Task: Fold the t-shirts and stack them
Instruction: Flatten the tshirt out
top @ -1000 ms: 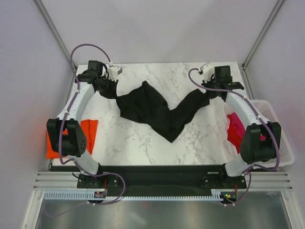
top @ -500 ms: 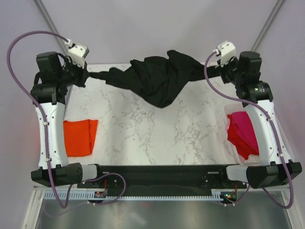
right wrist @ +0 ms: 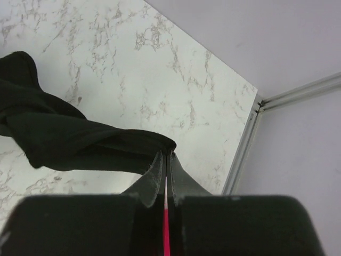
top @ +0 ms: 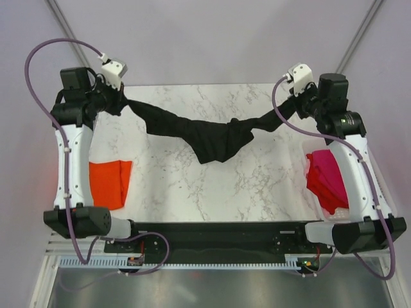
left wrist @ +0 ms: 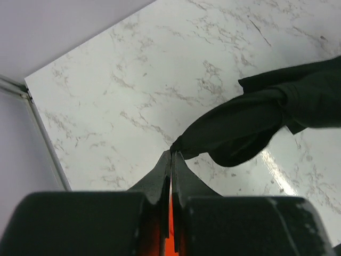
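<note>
The black t-shirt [top: 212, 133] hangs bunched in the air between my two grippers, sagging in the middle over the marble table [top: 192, 186]. My left gripper [top: 122, 101] is shut on its left end, seen in the left wrist view [left wrist: 172, 152] with the black cloth [left wrist: 256, 125] trailing right. My right gripper [top: 288, 110] is shut on its right end, seen in the right wrist view [right wrist: 166, 153] with the cloth [right wrist: 69, 141] trailing left. The orange t-shirt [top: 108, 183] lies folded at the table's left edge. The magenta-pink t-shirt [top: 327, 178] lies crumpled in the basket at the right.
The white slatted basket [top: 374, 190] stands at the table's right edge under my right arm. Metal frame posts [top: 67, 32] rise at the back corners. The table's back edge runs just behind the held shirt.
Both grippers have moved slightly outward and higher with the black shirt. The shirt has been lifted higher and now sags in the air over the table.
</note>
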